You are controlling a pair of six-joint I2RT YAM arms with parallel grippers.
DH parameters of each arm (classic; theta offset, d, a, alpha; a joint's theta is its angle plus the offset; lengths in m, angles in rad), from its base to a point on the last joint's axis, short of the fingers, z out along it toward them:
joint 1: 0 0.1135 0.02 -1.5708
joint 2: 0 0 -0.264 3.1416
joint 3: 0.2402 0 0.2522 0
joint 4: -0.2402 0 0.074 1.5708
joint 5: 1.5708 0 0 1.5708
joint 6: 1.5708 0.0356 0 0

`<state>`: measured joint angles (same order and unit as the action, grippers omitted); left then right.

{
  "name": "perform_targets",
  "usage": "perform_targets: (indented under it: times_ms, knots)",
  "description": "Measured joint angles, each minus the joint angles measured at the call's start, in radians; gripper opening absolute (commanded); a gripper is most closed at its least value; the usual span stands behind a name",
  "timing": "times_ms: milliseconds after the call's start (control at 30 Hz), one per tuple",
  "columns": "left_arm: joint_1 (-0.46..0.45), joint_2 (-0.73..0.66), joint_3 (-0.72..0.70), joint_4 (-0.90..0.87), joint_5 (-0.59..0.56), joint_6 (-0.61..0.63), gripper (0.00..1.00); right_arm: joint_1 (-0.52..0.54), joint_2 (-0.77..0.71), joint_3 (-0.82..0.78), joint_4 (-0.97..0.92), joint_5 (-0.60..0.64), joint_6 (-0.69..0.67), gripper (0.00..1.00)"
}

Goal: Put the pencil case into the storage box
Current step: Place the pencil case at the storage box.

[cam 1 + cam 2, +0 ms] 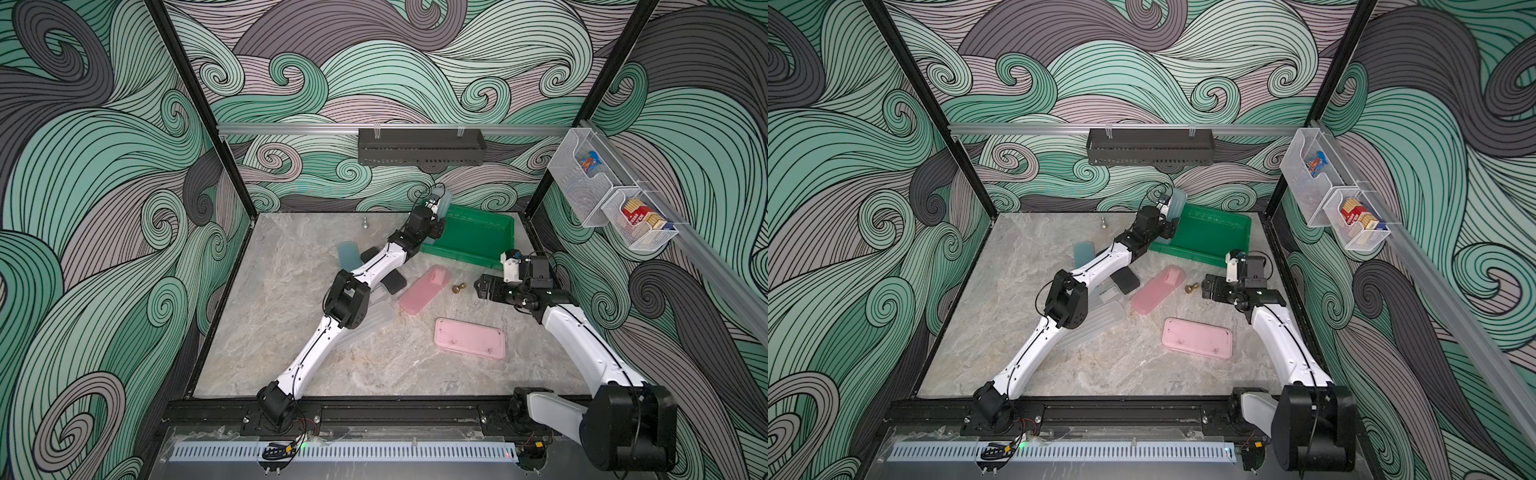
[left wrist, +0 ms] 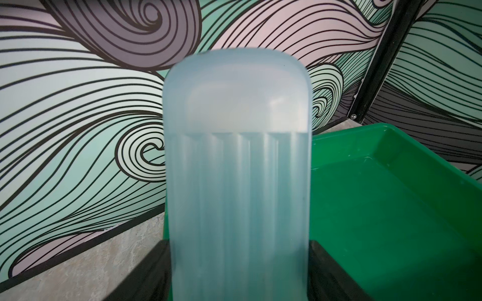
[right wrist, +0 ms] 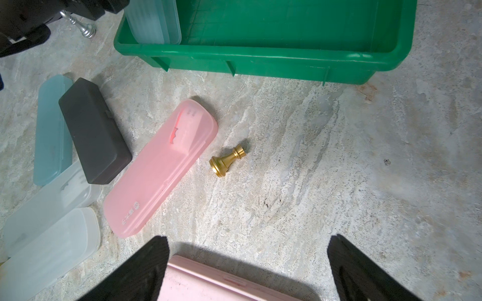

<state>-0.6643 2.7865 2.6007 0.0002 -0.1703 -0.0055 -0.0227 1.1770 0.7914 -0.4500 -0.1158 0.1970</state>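
White characters and a round logo mark the translucent pink pencil case [image 3: 159,169], but none reads clearly.

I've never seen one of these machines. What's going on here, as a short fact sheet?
Left tool: closed on a pale blue pencil case, held on end with its lower end inside the box
Storage box: green, nothing else seen inside
Right tool: open, holding nothing, above the table
Cases on the table: translucent pink case, flat pink case, black case, teal case, clear cases
Extras: gold chess piece, silver chess piece
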Motion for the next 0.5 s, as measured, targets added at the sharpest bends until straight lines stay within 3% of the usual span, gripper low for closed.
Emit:
perform_targets:
  times_ms: [167, 333, 500]
  knots:
    - [0.000, 0.000, -0.011, -0.001, -0.002, 0.000, 0.99, 0.000, 0.003, 0.000, 0.000, 0.000, 0.000, 0.99]
    - [0.000, -0.006, -0.071, -0.004, -0.014, -0.003, 0.99, 0.000, 0.003, 0.000, 0.001, 0.000, 0.000, 0.99]
    - [0.000, -0.057, -0.221, 0.004, -0.040, -0.014, 0.99, 0.000, 0.002, 0.000, 0.002, 0.000, 0.000, 0.99]
